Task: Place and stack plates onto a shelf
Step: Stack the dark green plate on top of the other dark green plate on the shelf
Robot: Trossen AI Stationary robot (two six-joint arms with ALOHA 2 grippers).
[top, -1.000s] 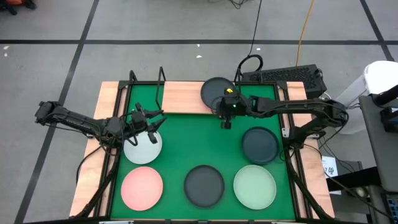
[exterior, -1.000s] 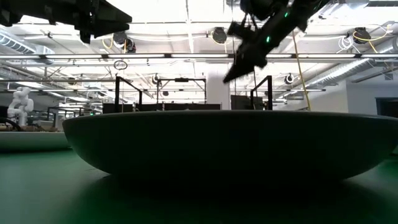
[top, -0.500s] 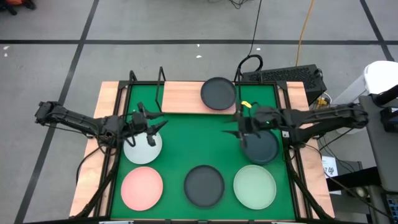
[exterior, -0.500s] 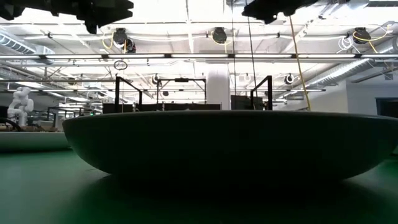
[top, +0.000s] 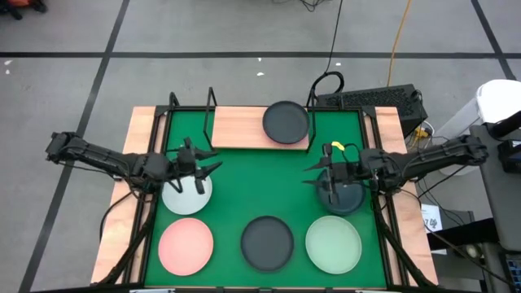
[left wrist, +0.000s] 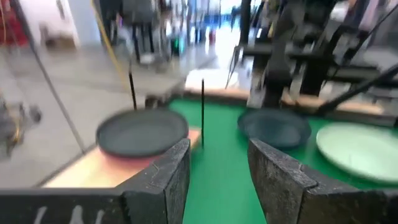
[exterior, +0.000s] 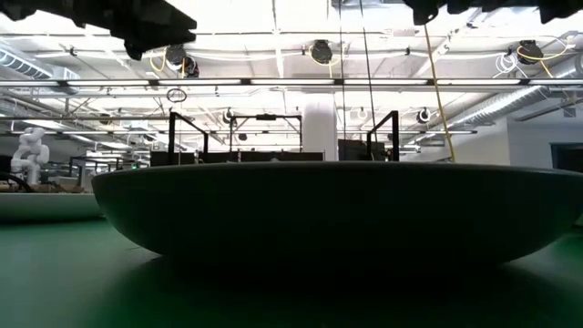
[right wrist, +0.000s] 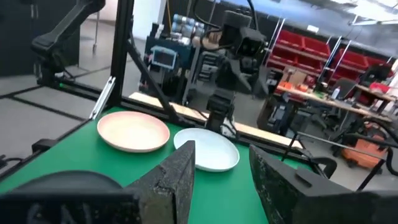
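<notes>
The shelf [top: 244,128] stands at the mat's far edge, with a black plate [top: 286,122] resting flat on its right end. On the green mat lie a whitish plate [top: 187,194], a pale pink plate [top: 186,246], a black plate [top: 267,242], a mint green plate [top: 333,244] and a dark grey-teal plate [top: 346,195]. My left gripper [top: 201,169] hovers open over the whitish plate's far rim. My right gripper [top: 320,175] hovers open over the grey-teal plate's far left rim. Both show high up in the low view.
The shelf's left half [top: 232,126] is bare wood between black frame posts [top: 212,102]. A keyboard [top: 370,99] lies beyond the table's far right corner. In the low view the near black plate [exterior: 319,210] fills the foreground and hides the mat behind it.
My right gripper has drawn back from the black plate on the shelf, moving toward the table's right and near edges until it is over the dark grey-teal plate, turning as it went. The black plate stays on the shelf. My left gripper has hardly moved.
</notes>
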